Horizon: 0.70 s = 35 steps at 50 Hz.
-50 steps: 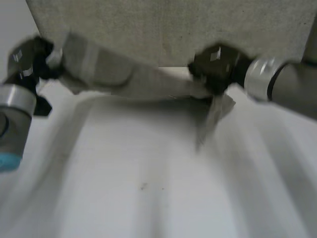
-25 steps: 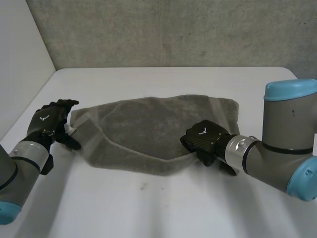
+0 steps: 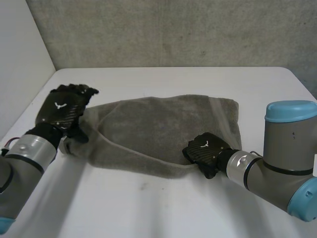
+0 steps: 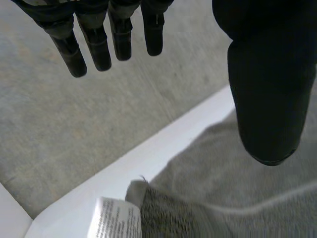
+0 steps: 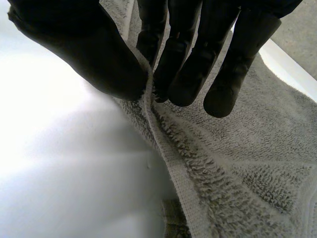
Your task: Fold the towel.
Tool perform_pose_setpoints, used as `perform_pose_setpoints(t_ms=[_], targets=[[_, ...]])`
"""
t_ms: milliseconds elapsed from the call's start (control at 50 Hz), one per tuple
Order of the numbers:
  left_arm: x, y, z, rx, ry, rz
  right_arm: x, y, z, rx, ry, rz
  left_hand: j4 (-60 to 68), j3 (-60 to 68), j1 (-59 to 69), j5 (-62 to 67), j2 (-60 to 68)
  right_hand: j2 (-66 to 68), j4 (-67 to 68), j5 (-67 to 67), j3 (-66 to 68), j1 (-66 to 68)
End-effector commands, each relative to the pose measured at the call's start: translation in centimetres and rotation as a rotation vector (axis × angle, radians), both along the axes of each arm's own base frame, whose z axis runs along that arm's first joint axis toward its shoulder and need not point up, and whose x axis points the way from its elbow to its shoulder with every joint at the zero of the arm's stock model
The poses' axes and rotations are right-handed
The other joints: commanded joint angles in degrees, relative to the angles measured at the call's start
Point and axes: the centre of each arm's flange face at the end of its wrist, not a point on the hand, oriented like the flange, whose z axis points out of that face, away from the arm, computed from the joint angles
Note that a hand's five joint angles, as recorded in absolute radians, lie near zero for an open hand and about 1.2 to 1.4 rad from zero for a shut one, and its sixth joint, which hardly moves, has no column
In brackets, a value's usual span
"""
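- Nearest to me is the bare front of the one white table (image 3: 148,208), with nothing lying on it.
- My right hand (image 3: 205,151) sits at the near edge of the towel (image 3: 158,126), towards its right side. In my right wrist view the thumb and fingers (image 5: 183,74) are clamped on the hem, and a ridge of cloth is pinched between them.
- There is one towel, grey and terry. It lies across the middle of the table, loosely doubled over with a raised fold running along its near side. Its right end lies flat.
- My left hand (image 3: 64,109) is over the towel's left corner. In my left wrist view the fingers (image 4: 101,47) are straight and relaxed, well apart from the thumb, and they grip nothing.
- Under that palm the corner of the towel is turned up, showing one white printed label (image 4: 114,220).
- Both of my hands are therefore at the towel, one at each end of its near side.
- Beyond the towel the table runs bare to its far edge.
- Farthest off, a grey concrete wall (image 3: 173,29) stands behind the table.
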Motion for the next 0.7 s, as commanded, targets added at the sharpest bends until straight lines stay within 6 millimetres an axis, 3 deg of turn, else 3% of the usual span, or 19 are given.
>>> perform_pose_setpoints(t_ms=[20, 160, 500, 700], targets=[[-1.1, -2.1, -2.2, 0.05, -0.16, -0.017, 0.0, 0.1, -0.1, 0.004, 0.001, 0.001, 10.43, 10.41, 10.3, 10.29, 10.26, 3.8, 3.29, 3.08, 4.21, 3.58], [-1.8, -4.8, -3.6, 0.143, -0.238, 0.058, -0.1, 0.4, -0.5, 0.021, 0.008, 0.005, 10.62, 10.6, 10.49, 10.48, 10.45, 3.8, 3.29, 3.08, 4.21, 3.58], [-1.8, -7.5, -5.8, 0.191, -0.462, 0.121, -0.3, 0.6, -1.0, 0.036, 0.018, 0.003, 11.29, 11.27, 11.16, 11.15, 11.12, 3.8, 3.29, 3.08, 4.21, 3.58], [-2.6, -6.3, -6.3, 0.253, -0.493, 0.08, -0.3, 0.6, -1.2, 0.036, 0.02, 0.002, 40.18, 40.17, 40.06, 40.05, 40.02, 3.8, 3.29, 3.08, 4.21, 3.58]])
